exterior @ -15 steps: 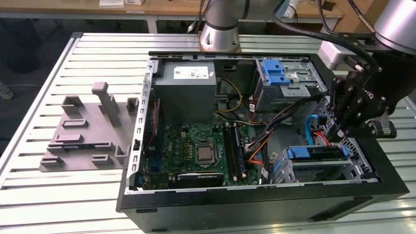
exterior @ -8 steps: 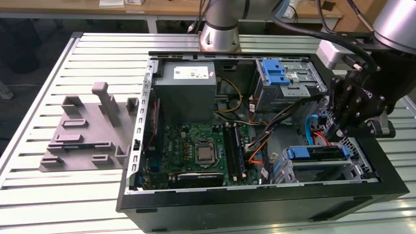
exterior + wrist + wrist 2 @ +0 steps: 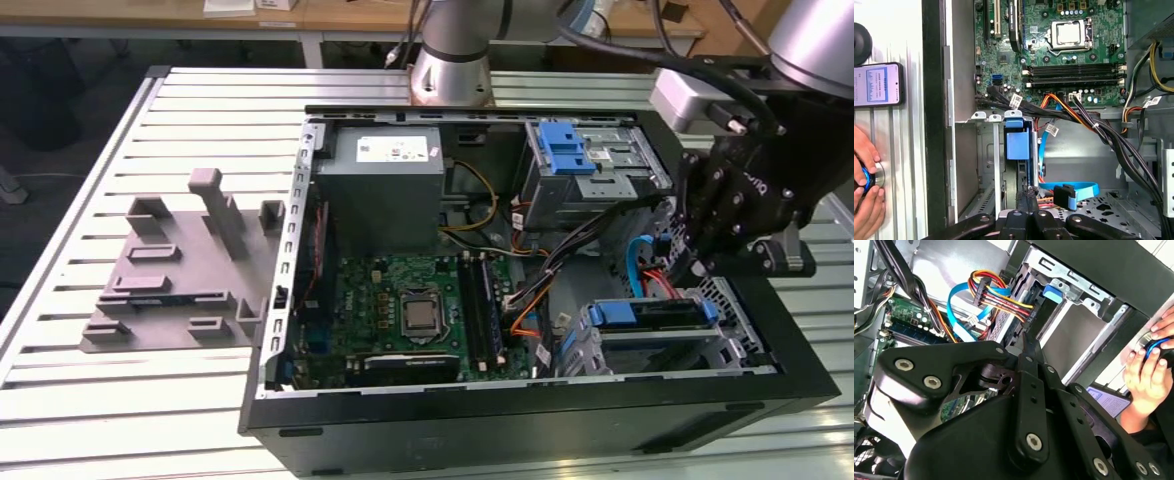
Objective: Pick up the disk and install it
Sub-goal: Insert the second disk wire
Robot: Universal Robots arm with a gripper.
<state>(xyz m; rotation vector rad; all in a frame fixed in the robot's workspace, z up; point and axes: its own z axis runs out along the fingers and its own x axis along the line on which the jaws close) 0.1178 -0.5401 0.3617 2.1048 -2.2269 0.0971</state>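
Observation:
The disk [image 3: 651, 314] stands on edge in the drive bay at the computer case's near corner on the exterior view's right, its blue bracket [image 3: 1017, 140] facing the motherboard. The same blue bracket end [image 3: 1052, 292] shows in the second wrist view at the mouth of the metal cage. My gripper [image 3: 687, 268] hangs just above the bay. Its black fingers [image 3: 1023, 197] are pressed together, and their tips sit at the disk's end away from the bracket. I see nothing between the fingers. Whether the tips touch the disk I cannot tell.
Red, orange and blue cables [image 3: 1069, 190] lie right beside the bay. A blue ridged latch [image 3: 567, 148] sits on the upper drive cage. A grey fixture [image 3: 174, 270] lies on the slatted table. A person's hands [image 3: 865, 192] and a phone [image 3: 876, 84] are beside the case.

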